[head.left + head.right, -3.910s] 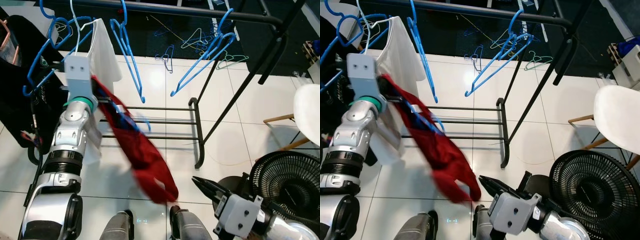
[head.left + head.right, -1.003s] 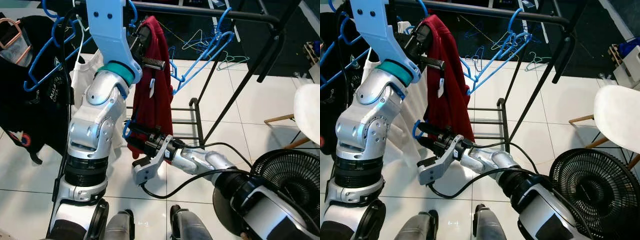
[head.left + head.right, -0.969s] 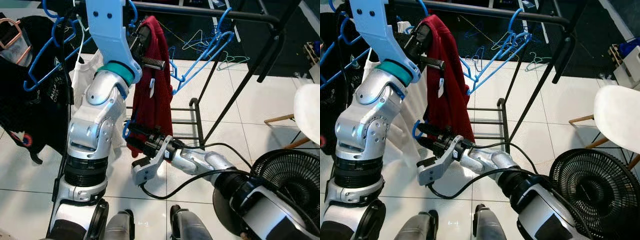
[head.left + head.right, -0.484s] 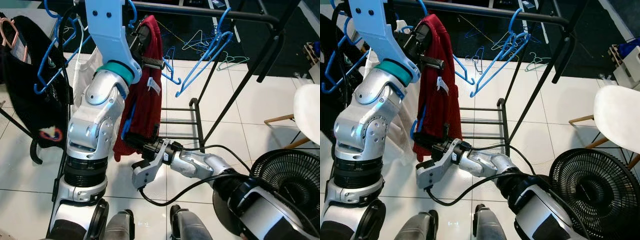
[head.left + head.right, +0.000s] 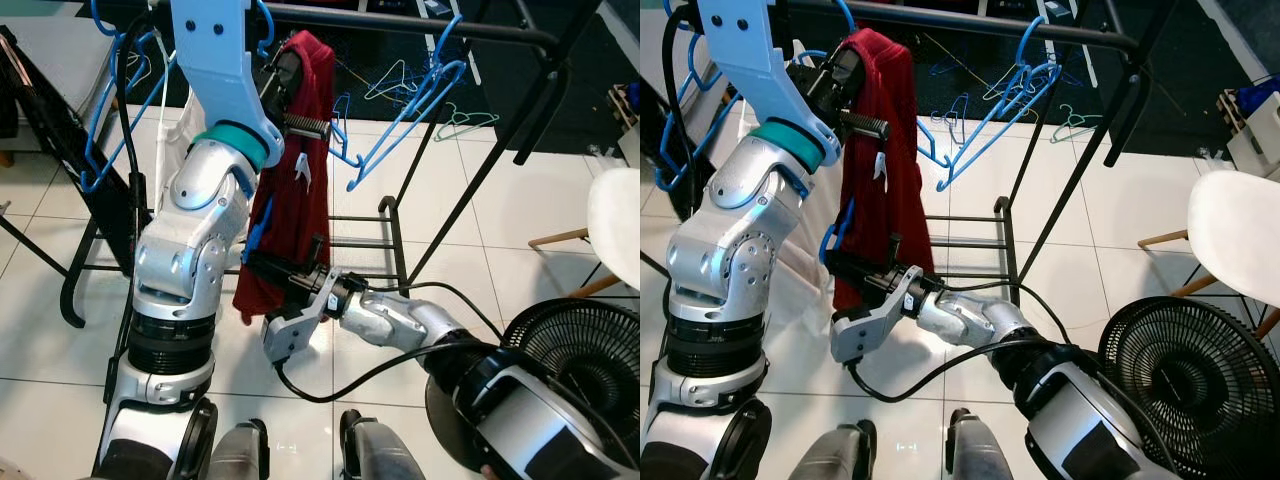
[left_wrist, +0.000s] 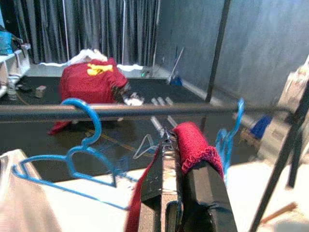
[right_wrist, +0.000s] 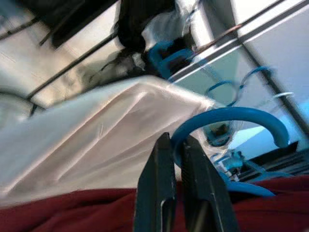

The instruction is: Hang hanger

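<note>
Right end effector [image 7: 176,159]: the two black fingers are pinched together on the neck of a blue plastic hanger [image 7: 231,118], just below its curved hook. In the eye views it sits low, at the bottom of a dark red knit garment [image 5: 300,180], arm reaching across from the robot's right. Judgement: gripping at the neck steers the hook while leaving it free to catch a bar.

Left end effector [image 5: 285,95]: raised high, just under the black horizontal metal rail [image 5: 400,22] of the clothes rack. Its fingers are closed on the top fold of the red garment; the wrist view shows red knit bunched over one finger with the rail crossing just beyond. Judgement: this hold keeps the cloth up and hanging straight, so the lower arm can work the hanger without the garment sagging to the floor.

Task object position: the hook lies at the garment's lower part, well below the rail, in the right end effector. The garment hangs vertically between the two end effectors. Whether the hanger's shoulders are inside the cloth cannot be told.

Surroundings: several empty blue hangers [image 5: 400,110] are hooked on the rail, a white garment [image 5: 790,260] hangs behind the left arm, more hangers lie on the dark floor behind, and a black floor fan [image 5: 580,360] stands on the white tiles to the right.

Judgement: hanging not yet done.
</note>
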Controlling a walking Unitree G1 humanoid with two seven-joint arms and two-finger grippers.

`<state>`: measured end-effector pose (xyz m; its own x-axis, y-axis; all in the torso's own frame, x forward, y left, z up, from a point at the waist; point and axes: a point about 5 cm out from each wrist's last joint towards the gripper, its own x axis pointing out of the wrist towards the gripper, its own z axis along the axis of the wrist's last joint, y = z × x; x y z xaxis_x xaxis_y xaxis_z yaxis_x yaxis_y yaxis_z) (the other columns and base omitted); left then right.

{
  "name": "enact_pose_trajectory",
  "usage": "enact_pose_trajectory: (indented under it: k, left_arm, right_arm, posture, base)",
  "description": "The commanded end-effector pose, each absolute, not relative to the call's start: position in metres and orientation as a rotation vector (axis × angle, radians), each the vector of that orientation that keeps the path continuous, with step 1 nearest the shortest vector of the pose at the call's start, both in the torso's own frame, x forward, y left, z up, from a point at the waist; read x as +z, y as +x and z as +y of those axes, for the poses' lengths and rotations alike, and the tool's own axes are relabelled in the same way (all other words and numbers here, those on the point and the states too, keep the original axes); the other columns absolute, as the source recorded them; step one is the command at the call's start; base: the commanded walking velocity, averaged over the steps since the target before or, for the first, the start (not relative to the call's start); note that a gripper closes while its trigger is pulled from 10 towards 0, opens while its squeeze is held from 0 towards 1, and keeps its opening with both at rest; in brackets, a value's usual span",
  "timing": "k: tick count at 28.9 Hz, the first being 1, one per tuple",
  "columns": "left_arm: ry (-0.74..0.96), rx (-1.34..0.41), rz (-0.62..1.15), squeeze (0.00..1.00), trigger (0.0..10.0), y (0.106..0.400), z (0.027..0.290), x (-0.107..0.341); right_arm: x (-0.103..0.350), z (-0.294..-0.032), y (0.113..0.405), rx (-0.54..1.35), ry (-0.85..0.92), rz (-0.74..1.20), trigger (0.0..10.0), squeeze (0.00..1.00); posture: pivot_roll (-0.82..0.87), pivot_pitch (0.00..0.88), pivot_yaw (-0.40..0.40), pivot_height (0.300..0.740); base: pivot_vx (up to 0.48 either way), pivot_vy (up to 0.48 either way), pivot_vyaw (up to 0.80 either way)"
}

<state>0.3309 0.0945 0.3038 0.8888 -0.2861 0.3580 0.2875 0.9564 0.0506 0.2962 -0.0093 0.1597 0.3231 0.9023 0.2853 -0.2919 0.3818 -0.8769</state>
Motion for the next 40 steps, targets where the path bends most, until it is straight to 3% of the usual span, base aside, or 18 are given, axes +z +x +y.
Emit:
enact_pose_trajectory:
  k: [1, 5, 10, 17, 18, 24, 30, 31, 32, 40]
  left_arm:
    - [0.059, -0.257, -0.316, 0.0, 10.0, 0.339, 0.098, 0.288]
    - [0.112, -0.182, -0.254, 0.0, 10.0, 0.353, 0.111, 0.271]
    - [0.138, -0.154, -0.222, 0.0, 10.0, 0.362, 0.114, 0.264]
    - [0.318, -0.221, -0.257, 0.0, 10.0, 0.37, 0.098, 0.267]
    - [0.316, -0.246, -0.253, 1.0, 10.0, 0.369, 0.097, 0.264]
    - [0.308, -0.307, -0.234, 1.0, 10.0, 0.366, 0.097, 0.255]
    - [0.275, -0.501, -0.185, 1.0, 10.0, 0.351, 0.098, 0.242]
    - [0.292, -0.572, -0.171, 0.86, 10.0, 0.344, 0.102, 0.236]
    - [0.344, -0.624, -0.144, 0.0, 10.0, 0.338, 0.115, 0.228]
    - [0.418, -0.581, -0.114, 0.0, 10.0, 0.338, 0.15, 0.225]
  right_arm:
    - [0.174, -0.011, 0.291, 0.92, -0.721, -0.916, 0.0, 0.0]
    - [0.197, -0.016, 0.274, 0.969, -0.542, -0.861, 0.0, 0.0]
    - [0.211, -0.02, 0.266, 0.987, -0.502, -0.869, 0.0, 0.0]
    - [0.205, -0.022, 0.261, 1.033, -0.475, -0.779, 0.0, 0.0]
    - [0.206, -0.022, 0.26, 1.04, -0.465, -0.765, 0.0, 0.0]
    - [0.21, -0.023, 0.259, 1.047, -0.459, -0.743, 0.0, 0.0]
    - [0.209, -0.026, 0.262, 1.022, -0.457, -0.723, 0.0, 0.0]
    - [0.208, -0.029, 0.263, 1.007, -0.449, -0.71, 0.0, 0.0]
    - [0.207, -0.032, 0.265, 0.982, -0.435, -0.694, 0.0, 0.0]
    - [0.206, -0.037, 0.267, 0.95, -0.429, -0.663, 0.0, 0.0]
  posture:
    - [-0.04, 0.123, 0.052, 0.733]
    - [-0.05, 0.129, 0.054, 0.733]
    - [-0.07, 0.126, 0.063, 0.733]
    - [-0.07, 0.116, 0.071, 0.733]
    - [-0.07, 0.118, 0.072, 0.733]
    - [-0.07, 0.118, 0.072, 0.733]
    - [-0.06, 0.125, 0.071, 0.733]
    - [-0.06, 0.129, 0.074, 0.733]
    - [-0.06, 0.133, 0.075, 0.733]
    - [-0.05, 0.139, 0.075, 0.733]
  base:
    - [0.0, 0.0, 0.0]
    - [0.0, 0.0, 0.0]
    - [0.0, 0.0, 0.0]
    - [0.0, 0.0, 0.0]
    - [0.0, 0.0, 0.0]
    - [0.0, 0.0, 0.0]
    - [0.0, 0.0, 0.0]
    - [0.0, 0.0, 0.0]
    - [0.0, 0.0, 0.0]
    - [0.0, 0.0, 0.0]
